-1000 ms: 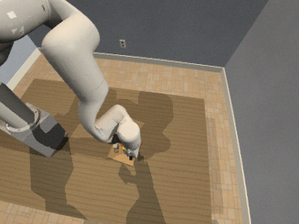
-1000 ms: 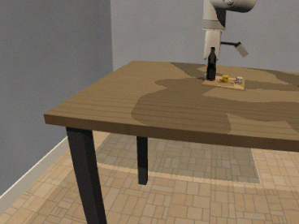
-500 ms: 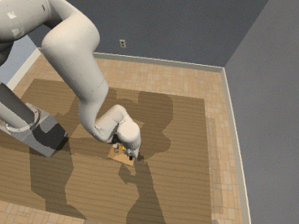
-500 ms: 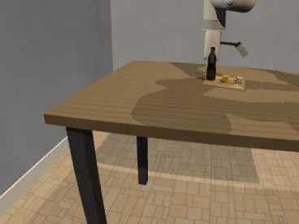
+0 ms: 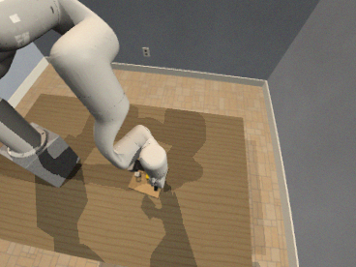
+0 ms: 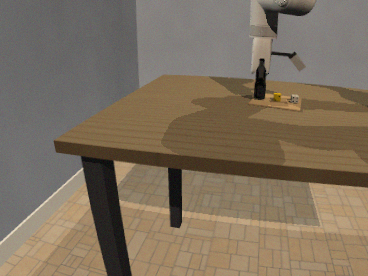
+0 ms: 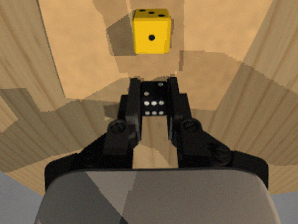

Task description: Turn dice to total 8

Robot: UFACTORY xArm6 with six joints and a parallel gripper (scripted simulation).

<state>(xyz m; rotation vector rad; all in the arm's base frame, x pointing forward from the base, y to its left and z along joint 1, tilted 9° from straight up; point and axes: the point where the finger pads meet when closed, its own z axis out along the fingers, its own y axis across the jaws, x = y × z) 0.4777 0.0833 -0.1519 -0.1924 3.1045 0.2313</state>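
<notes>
You're looking at a brown wood-grained table [image 5: 218, 213] [image 6: 200, 130] [image 7: 260, 125], which is standing on dark legs and carrying a thin, light tan mat [image 5: 149, 192] [image 6: 275, 105] [image 7: 80, 65]. The mat is lying flat, directly on the tabletop, and dark shadows are falling across both surfaces.

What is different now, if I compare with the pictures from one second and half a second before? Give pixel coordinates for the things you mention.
Nothing visibly changed: the gripper [image 5: 155, 186] [image 6: 259, 96] [image 7: 153, 91], yellow die [image 5: 147, 177] [image 6: 277, 97] [image 7: 151, 36], white die [image 5: 137, 174] [image 6: 294, 99] and mat [image 5: 145, 191] [image 6: 270, 105] [image 7: 80, 60] look the same. Whether the black die [image 7: 154, 102] turned slightly between the fingers, I cannot tell.
</notes>
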